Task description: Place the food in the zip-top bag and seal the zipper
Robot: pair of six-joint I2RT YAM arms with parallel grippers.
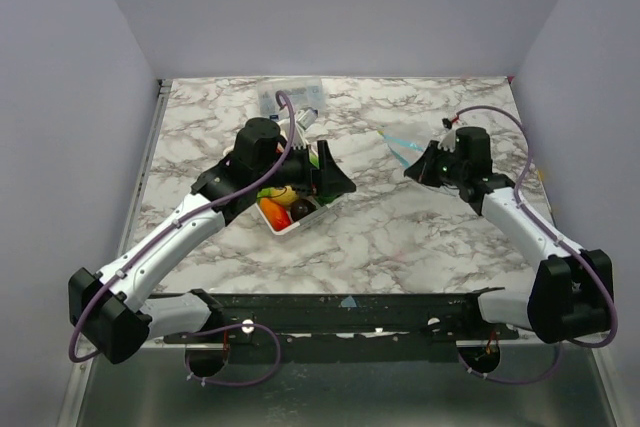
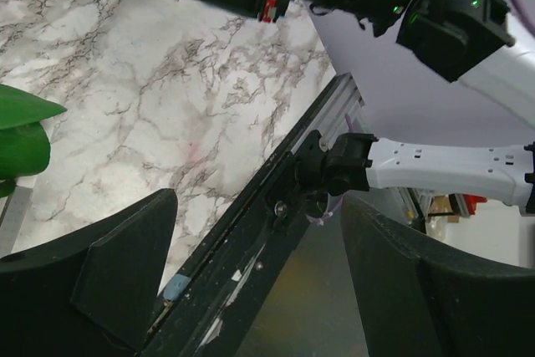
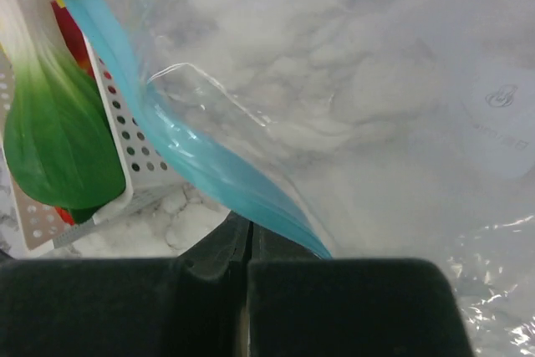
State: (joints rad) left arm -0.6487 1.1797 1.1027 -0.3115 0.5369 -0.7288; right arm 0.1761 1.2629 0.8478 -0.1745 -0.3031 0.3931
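Note:
The food lies in a white tray [image 1: 297, 226]: a yellow lemon [image 1: 283, 196], an orange-red piece [image 1: 271, 213], a dark purple piece [image 1: 300, 209] and a green piece [image 1: 323, 160]. My left gripper [image 1: 340, 184] hovers at the tray's right end, open and empty [image 2: 259, 206]; the green piece [image 2: 21, 135] lies outside its left finger. My right gripper [image 1: 412, 172] is shut [image 3: 249, 227] on the clear zip-top bag [image 3: 401, 81] at its blue zipper [image 3: 192, 152], holding the mouth edge [image 1: 400, 150] right of the tray.
A flat clear plastic bag lies at the back, behind the left arm. The perforated tray wall [image 3: 125, 148] and a green vegetable [image 3: 50, 123] sit just left of the bag's mouth. The table's black front rail [image 2: 251, 232] runs well in front of the left gripper.

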